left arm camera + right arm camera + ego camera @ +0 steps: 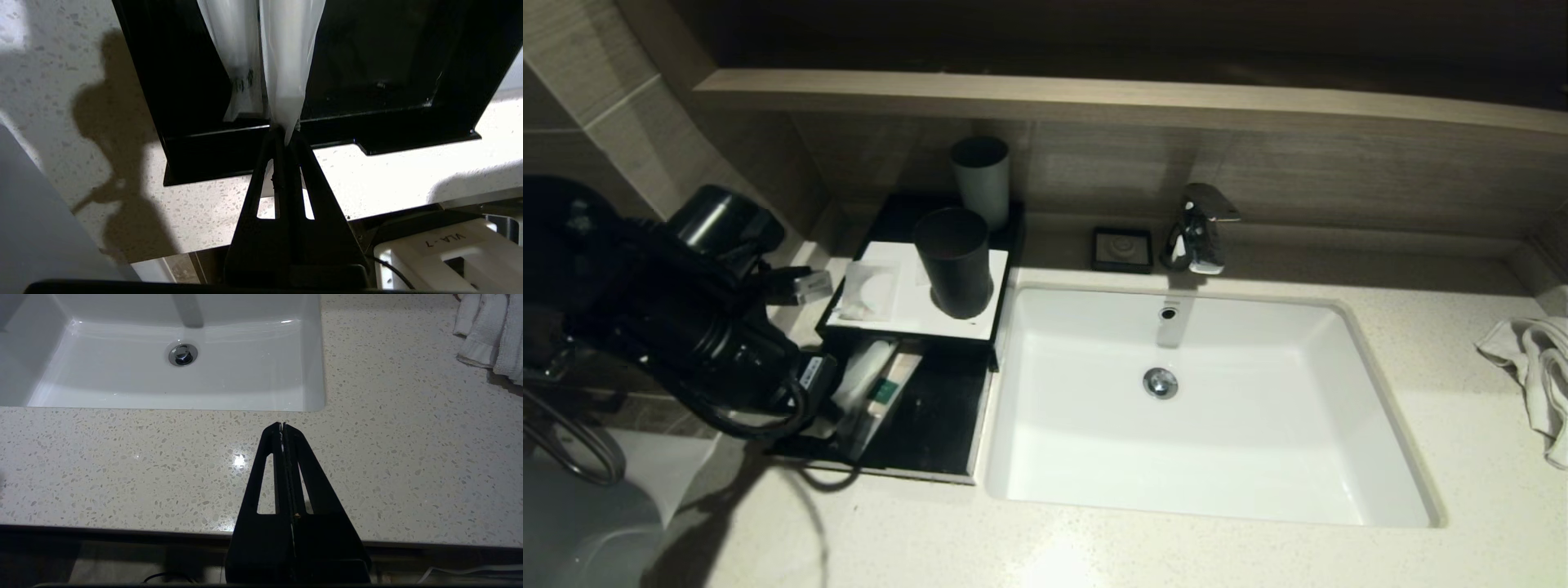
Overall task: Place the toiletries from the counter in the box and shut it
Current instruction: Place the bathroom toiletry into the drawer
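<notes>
Packets: I see 2 long ones lying in the box's [907,327] pulled-out drawer [196,155], left of the sink [1380,384]. My left end effector [284,132] is clenched on the end of 1 packet [288,61] at the drawer's front edge; the other [237,49] lies just beside it. A square packet [870,290] rests on the box's white top by a dark cup [953,261]. My right end effector [282,425] hangs clenched, holding nothing, over the worktop [122,465].

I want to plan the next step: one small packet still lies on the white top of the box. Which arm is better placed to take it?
The left. Its gripper is at the open drawer, jaws shut on a long packet, next to the small packet. The right gripper hangs shut over the counter before the sink, further away.
</notes>
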Robot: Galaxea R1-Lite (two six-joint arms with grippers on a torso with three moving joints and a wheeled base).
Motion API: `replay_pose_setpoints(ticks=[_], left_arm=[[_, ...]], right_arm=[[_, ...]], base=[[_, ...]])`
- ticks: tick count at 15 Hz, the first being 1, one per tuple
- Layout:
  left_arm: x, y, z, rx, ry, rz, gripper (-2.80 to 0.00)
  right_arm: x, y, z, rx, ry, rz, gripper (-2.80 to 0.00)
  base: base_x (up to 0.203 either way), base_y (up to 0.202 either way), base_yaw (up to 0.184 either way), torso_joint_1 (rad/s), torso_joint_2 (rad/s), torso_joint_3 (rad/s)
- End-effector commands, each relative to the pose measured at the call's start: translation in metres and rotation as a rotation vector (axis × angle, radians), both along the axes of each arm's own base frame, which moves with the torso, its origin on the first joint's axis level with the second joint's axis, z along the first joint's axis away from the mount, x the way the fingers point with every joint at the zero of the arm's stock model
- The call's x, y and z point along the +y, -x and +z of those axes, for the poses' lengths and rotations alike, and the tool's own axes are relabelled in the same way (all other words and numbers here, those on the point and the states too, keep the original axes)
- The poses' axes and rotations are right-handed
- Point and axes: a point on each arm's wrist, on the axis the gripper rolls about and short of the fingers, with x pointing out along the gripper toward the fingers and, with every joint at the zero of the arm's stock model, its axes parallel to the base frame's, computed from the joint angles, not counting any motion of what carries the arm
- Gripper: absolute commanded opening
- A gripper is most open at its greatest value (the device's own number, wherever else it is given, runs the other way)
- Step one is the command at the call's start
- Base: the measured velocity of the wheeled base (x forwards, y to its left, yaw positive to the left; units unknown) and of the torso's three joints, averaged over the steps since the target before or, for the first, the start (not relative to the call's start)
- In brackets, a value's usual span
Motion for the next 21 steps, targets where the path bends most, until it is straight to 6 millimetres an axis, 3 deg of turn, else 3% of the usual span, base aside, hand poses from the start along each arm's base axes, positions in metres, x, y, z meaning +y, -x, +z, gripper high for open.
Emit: replay_pose_setpoints(ticks=[1, 19, 20, 21], left_arm=[[-0.004, -0.013, -0.006, 0.021, 0.004, 0.006, -2.80], [-0.011, -0.035, -0.020, 0.026, 0.019, 0.034, -2.80], [-0.011, -0.036, -0.020, 0.026, 0.020, 0.036, 0.00], [-0.011, -0.035, -0.020, 0.026, 0.020, 0.038, 0.00]], right_arm=[[0.000, 0.000, 0.000, 0.000, 0.000, 0.000, -2.80], [0.000, 0.000, 0.000, 0.000, 0.000, 0.000, -2.80], [0.000, 0.000, 0.000, 0.000, 0.000, 0.000, -2.80], [0.000, 0.000, 0.000, 0.000, 0.000, 0.000, -2.80]], base=[[0.000, 0.000, 0.000, 0.000, 0.00, 0.000], [0.000, 0.000, 0.000, 0.000, 0.00, 0.000], [0.000, 0.000, 0.000, 0.000, 0.00, 0.000], [0.000, 0.000, 0.000, 0.000, 0.00, 0.000]])
